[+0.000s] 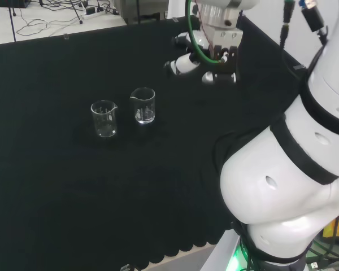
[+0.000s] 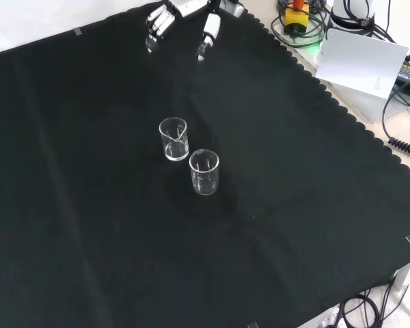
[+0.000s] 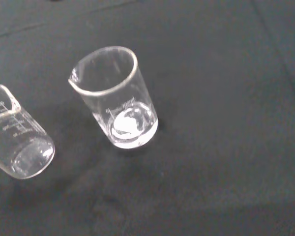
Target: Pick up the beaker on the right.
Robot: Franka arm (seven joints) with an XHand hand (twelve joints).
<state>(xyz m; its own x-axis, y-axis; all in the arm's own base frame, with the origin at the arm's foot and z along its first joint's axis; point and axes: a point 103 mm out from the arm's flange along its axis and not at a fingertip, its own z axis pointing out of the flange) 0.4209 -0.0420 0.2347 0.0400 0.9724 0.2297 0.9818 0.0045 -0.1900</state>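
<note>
Two clear glass beakers stand upright and close together on the black cloth. In the head view one beaker [image 1: 143, 105] is to the right and the other beaker [image 1: 104, 118] to the left. Seen from the front, the first beaker [image 2: 173, 139] is the farther one and the second beaker [image 2: 204, 171] the nearer. The wrist view has one beaker [image 3: 119, 101] in the middle, with a spout and white print, and another beaker [image 3: 15, 142] cut by the edge. The hand [image 1: 210, 55] hovers to the right of both, well apart, fingers relaxed and holding nothing. From the front, the hand [image 2: 171, 15] hangs at the top.
The arm's white links [image 1: 294, 169] fill the right of the head view. The cloth's scalloped edge [image 2: 328, 96] runs down the right of the front view, with a white board [image 2: 359, 61] and cables beyond it. Wide bare cloth [image 2: 89, 225] surrounds the beakers.
</note>
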